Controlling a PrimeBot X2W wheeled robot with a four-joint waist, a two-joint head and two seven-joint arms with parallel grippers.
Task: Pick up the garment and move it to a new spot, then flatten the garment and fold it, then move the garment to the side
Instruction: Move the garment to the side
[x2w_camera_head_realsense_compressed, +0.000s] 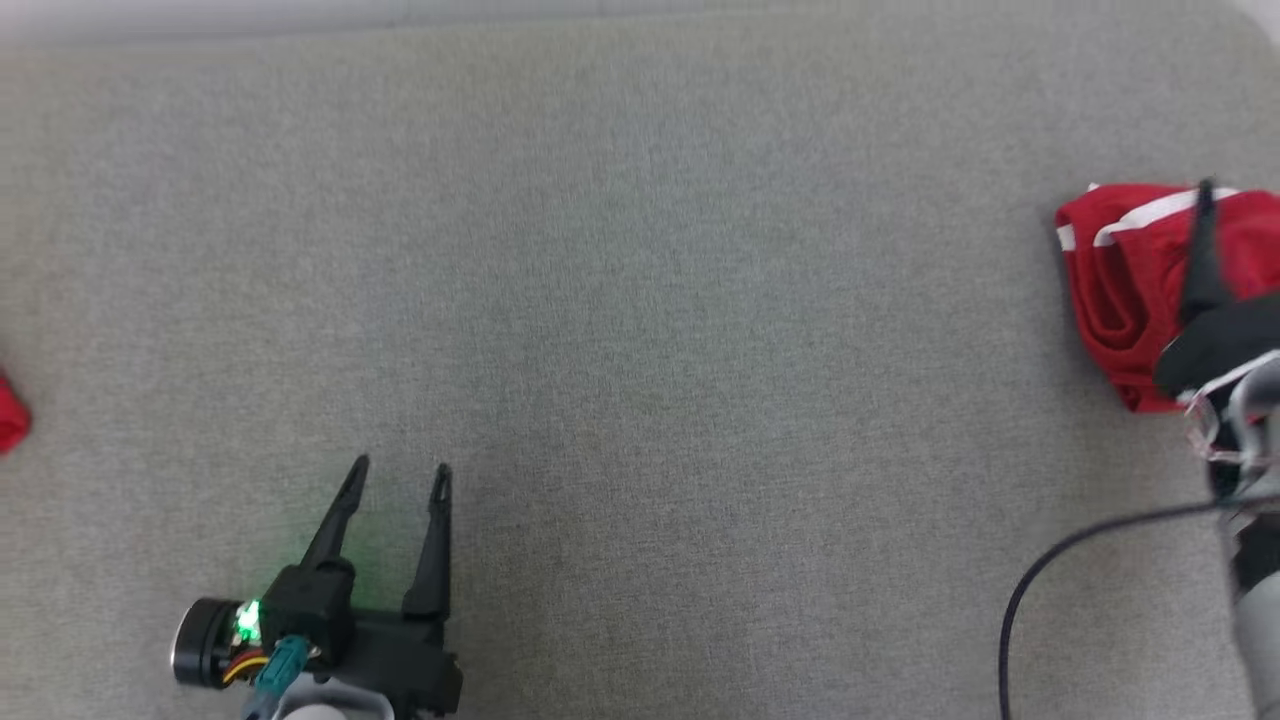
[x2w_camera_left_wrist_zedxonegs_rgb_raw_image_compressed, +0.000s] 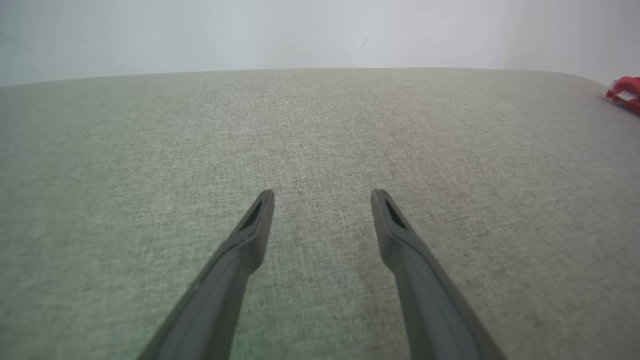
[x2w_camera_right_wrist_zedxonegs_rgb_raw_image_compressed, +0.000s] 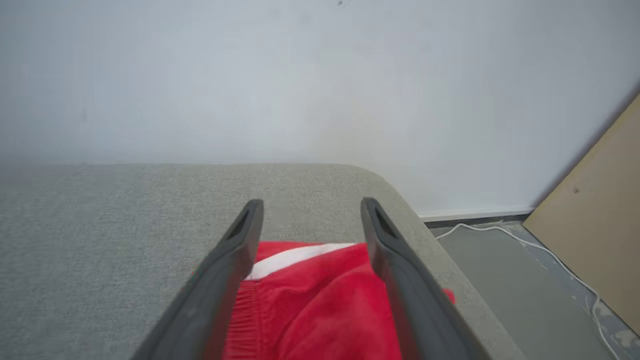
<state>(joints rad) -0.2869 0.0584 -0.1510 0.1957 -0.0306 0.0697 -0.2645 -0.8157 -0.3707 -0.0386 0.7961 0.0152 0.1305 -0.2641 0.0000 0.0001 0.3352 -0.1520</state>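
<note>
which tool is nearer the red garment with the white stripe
Right. The right tool is open directly over the garment; the left tool is open far off to its left, over bare table.

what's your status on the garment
Left hand open, over bare grey surface. Right hand open, above red garment at right edge. Nothing in the way.

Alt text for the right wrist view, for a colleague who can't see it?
The right gripper, open, points over a red garment with a white stripe lying near the rounded corner of a grey cushion. Behind is a pale wall; at right, floor with a white cable and a tan board.
</note>
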